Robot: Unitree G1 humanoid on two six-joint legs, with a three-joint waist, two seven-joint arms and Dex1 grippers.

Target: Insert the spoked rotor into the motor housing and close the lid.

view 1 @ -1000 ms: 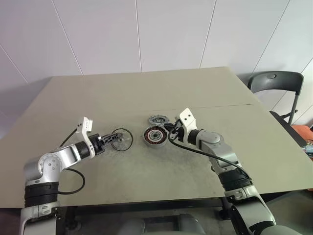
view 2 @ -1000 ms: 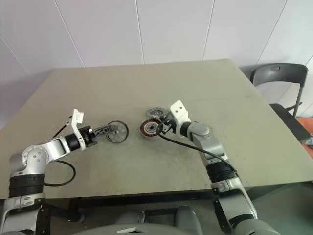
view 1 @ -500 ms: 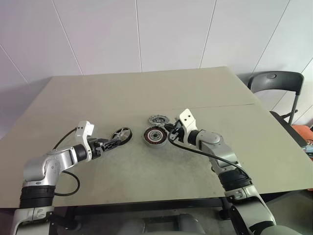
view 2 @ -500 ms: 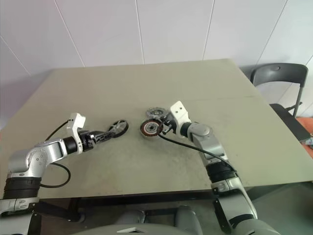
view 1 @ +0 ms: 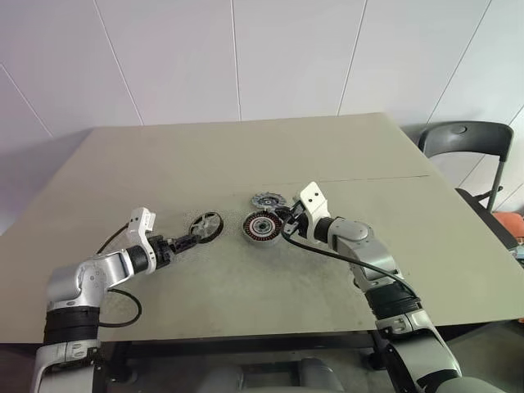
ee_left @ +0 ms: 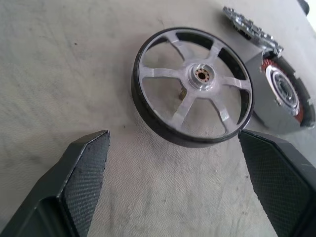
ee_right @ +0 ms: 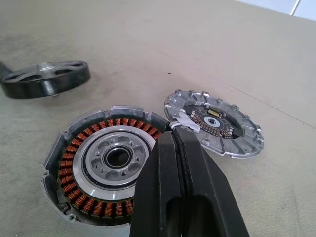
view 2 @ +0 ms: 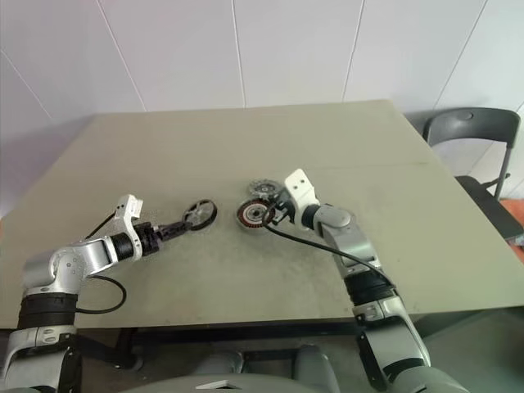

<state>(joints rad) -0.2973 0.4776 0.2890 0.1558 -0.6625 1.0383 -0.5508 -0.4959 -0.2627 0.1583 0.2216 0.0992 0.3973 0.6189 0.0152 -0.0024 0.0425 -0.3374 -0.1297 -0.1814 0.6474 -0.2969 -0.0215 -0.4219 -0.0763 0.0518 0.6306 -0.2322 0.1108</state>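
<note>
— Three round parts out on the table (view 1: 344, 164). Biggest first?
— Motor housing (view 1: 261, 227), flat near the middle, copper windings up. Right gripper (ee_right: 174, 136) pressed shut, holding nothing, tips at the housing's rim.
— Next?
— Lid (view 1: 266, 201), just behind the housing, edges about touching, ribbed face up.
— And the spoked rotor (ee_left: 192, 86)?
— Lying left of the housing, near it but apart. Left gripper (view 1: 185, 242) spread wide just short of the rotor, one finger (ee_left: 81, 173) to each side, gripping nothing.
</note>
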